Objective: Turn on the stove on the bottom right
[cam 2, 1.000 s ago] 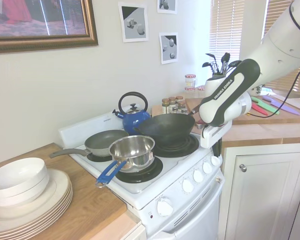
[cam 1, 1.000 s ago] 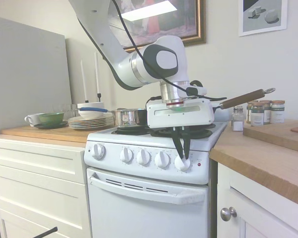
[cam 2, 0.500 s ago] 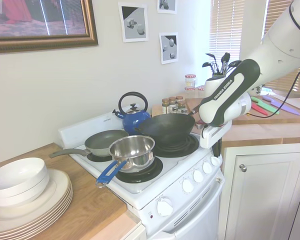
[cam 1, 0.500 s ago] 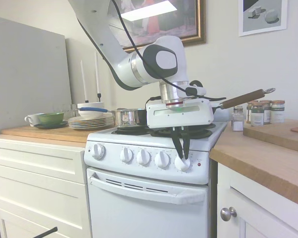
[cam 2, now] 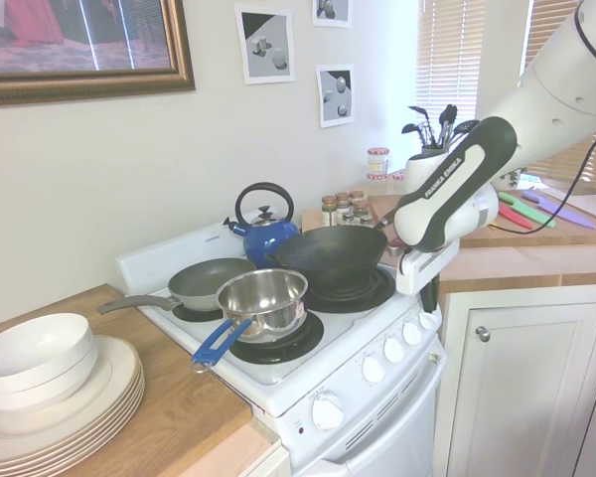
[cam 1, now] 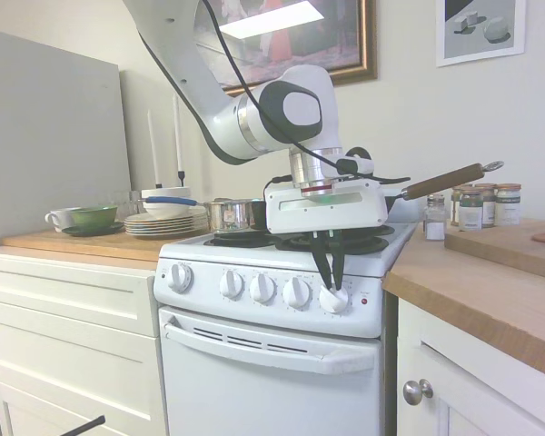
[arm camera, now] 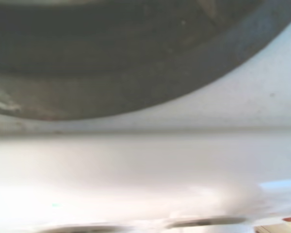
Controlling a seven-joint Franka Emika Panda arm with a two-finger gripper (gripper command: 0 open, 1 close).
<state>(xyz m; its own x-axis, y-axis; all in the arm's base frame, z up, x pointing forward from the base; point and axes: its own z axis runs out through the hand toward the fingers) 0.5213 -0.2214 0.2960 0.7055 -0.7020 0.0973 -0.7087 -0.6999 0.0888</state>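
The hand (cam 1: 328,292) is pointed straight down and its fingers are clamped on the rightmost knob (cam 1: 332,300) of the stove (cam 1: 272,363), beside the red indicator light (cam 1: 363,302). The stove is set between white cabinets (cam 1: 68,336); a dark wok (cam 2: 328,253) is seen just above.

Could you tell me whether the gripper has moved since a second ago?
Yes, slightly: the gripper has shifted a little away from the red indicator light, its fingers at the rightmost knob.
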